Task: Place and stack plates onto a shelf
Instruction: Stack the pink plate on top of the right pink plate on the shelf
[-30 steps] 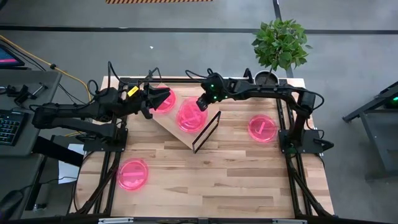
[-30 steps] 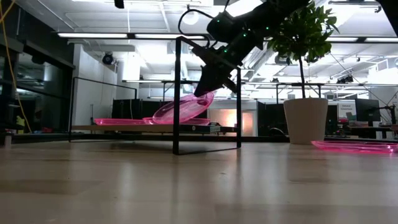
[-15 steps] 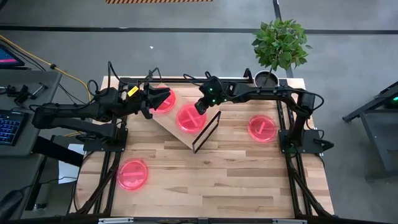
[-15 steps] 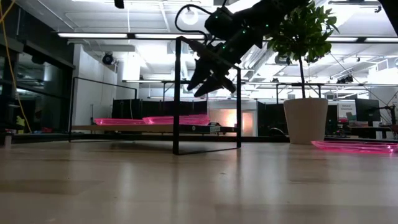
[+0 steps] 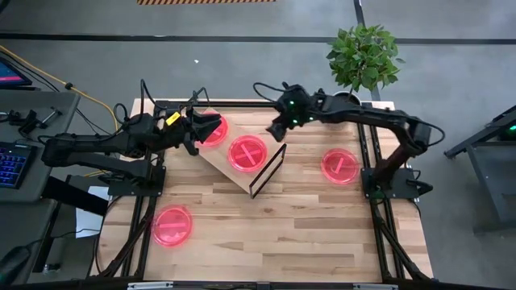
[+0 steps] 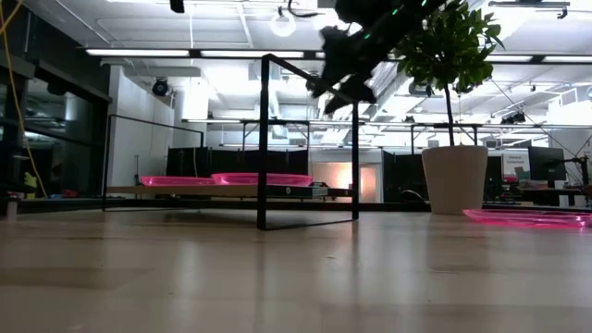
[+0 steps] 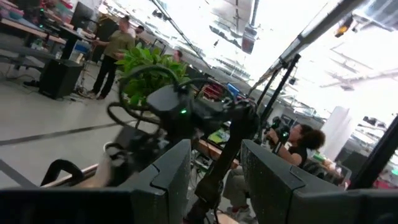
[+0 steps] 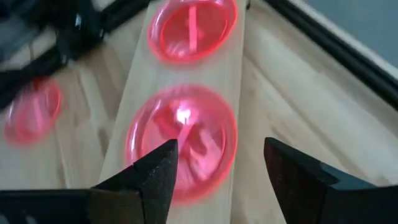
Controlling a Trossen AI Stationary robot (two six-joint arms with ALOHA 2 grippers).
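1. Grey workshop floor surrounds our butcher-block desk point(image 5: 282, 217), with a potted plant point(image 5: 364, 56) standing at its far right corner.
2. We see the shelf point(image 5: 230, 165), a light wood board on a thin black frame, lying at an angle on the far middle of the desk.
3. Two plates rest flat on the shelf: one plate below the left gripper point(image 5: 214, 131) and a second plate in the middle of the board point(image 5: 247, 152). From table height both show as thin pink discs on the board point(image 6: 264, 178).
4. A third plate point(image 5: 340, 166) lies on the desk well to the right of the shelf, and a fourth plate point(image 5: 172, 225) lies on the near left of the desk.
5. Our right gripper point(image 5: 276, 129) hangs in the air above the right end of the shelf, apart from the plates. Its fingers point(image 8: 155, 171) are spread and hold nothing; the middle plate shows below, between them.
6. Our left gripper point(image 5: 211, 125) hangs high above the far left end of the shelf and the first plate. Its fingers point(image 7: 171, 171) are parted with nothing between them.
7. Beyond the desk, the left wrist camera catches people point(image 7: 118, 46) in the room.
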